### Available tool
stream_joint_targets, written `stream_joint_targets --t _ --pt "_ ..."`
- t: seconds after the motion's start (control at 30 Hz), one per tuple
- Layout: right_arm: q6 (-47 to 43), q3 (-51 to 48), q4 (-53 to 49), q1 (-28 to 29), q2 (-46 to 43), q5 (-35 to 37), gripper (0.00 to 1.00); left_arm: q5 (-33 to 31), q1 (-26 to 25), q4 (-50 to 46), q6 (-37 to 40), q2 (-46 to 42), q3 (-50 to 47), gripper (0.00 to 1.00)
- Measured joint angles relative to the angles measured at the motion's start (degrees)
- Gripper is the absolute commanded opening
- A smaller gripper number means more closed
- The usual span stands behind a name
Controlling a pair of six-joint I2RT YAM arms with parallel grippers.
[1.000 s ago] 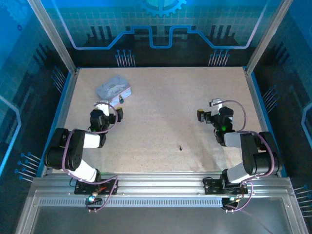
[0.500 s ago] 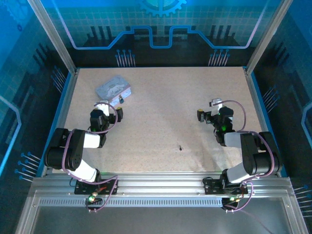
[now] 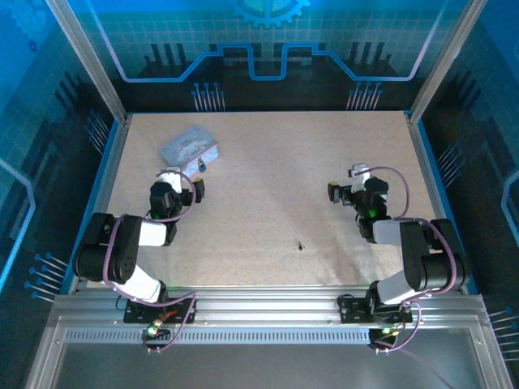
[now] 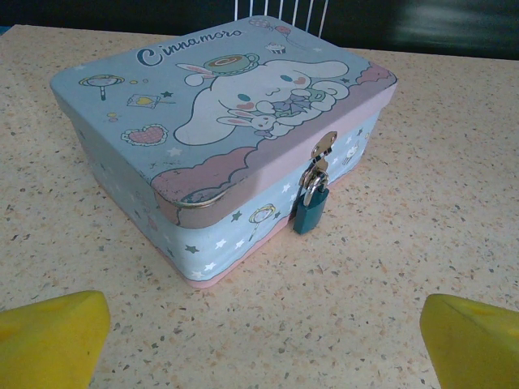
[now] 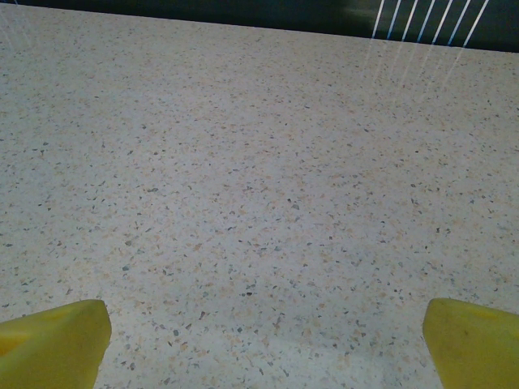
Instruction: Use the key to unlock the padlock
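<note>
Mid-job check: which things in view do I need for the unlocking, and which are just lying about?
For the job:
- padlock: teal, hanging on the front of the cartoon tin
- key: dark speck lying alone on the table
- left claw and right claw: both open, empty

Just there:
- cartoon tin: only carries the padlock

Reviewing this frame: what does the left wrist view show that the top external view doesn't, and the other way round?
Left wrist: the cartoon lid of the tin up close, and the padlock hanging from its hasp, beyond the open left claw. Top external: the key lying on the table between the two arms, apart from both, plus the right claw. Both: the tin and the speckled table.
</note>
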Motion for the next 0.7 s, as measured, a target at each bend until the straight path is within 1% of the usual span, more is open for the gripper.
stream_joint_targets --t 0.5,0.6,0.7 --pt "0.0 0.0 -0.1 0.0 0.0 -0.9 1.00 -0.1 0.0 0.4 0.0 0.0 -0.2 0.99" --pt "0.0 0.0 -1.6 0.0 -1.3 -0.9 1.00 -0.3 0.0 0.3 0.0 -1.9 -1.5 0.99" --pt "0.0 0.1 -4.0 0.0 -4.0 -0.9 1.00 -0.8 0.0 -1.3 0.0 -5.6 -1.9 0.99"
